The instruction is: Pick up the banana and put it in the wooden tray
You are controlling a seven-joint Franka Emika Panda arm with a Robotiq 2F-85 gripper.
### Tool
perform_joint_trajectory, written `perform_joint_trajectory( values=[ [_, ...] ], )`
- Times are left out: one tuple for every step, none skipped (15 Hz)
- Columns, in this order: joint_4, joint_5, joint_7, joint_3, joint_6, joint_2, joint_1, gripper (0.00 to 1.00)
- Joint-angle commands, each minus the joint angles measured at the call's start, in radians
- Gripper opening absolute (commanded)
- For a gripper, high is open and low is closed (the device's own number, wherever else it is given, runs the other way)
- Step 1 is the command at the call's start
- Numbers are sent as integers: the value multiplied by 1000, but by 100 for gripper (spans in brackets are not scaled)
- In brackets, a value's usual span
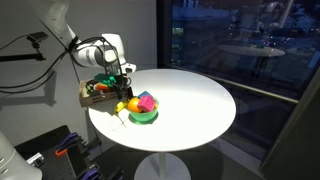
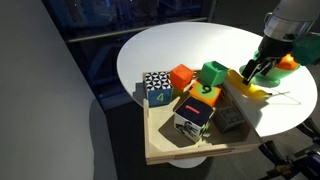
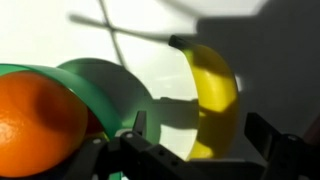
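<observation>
In an exterior view, a light green numeral 4 stands on the dark side face of the checkered block (image 2: pixel 156 90) in the wooden tray (image 2: pixel 165 152). A neighbouring block (image 2: pixel 203 93) carries a dark figure on orange, possibly 9, too small to confirm

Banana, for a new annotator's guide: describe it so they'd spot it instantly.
On the round white table, find the green bowl holding an orange fruit. The small yellow banana lies on the table beside it: the only long, curved thing there.

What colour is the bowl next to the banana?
The bowl is green; the wrist view shows it best.
</observation>
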Motion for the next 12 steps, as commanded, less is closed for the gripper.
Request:
perform_joint_trajectory(
  values=[
    [7,3,-14,2,-3,12,-4,100],
    [9,6,-18,2,0,19,-4,100],
    [10,6,-19,2,1,24,-4,100],
    [11,7,-20,2,3,30,-4,100],
    [13,8,-21,1,4,36,-3,100],
    [14,6,-19,0,4,41,-2,100],
    [15,4,-16,-1,5,43,-1,100],
    [17,1,-14,-2,5,45,0,100],
    [18,-3,-8,-4,7,47,1,75],
    [19,-3,-8,-4,6,47,1,74],
    [20,-2,-7,-4,4,43,1,66],
    [21,-3,-4,-4,4,40,1,58]
  ],
)
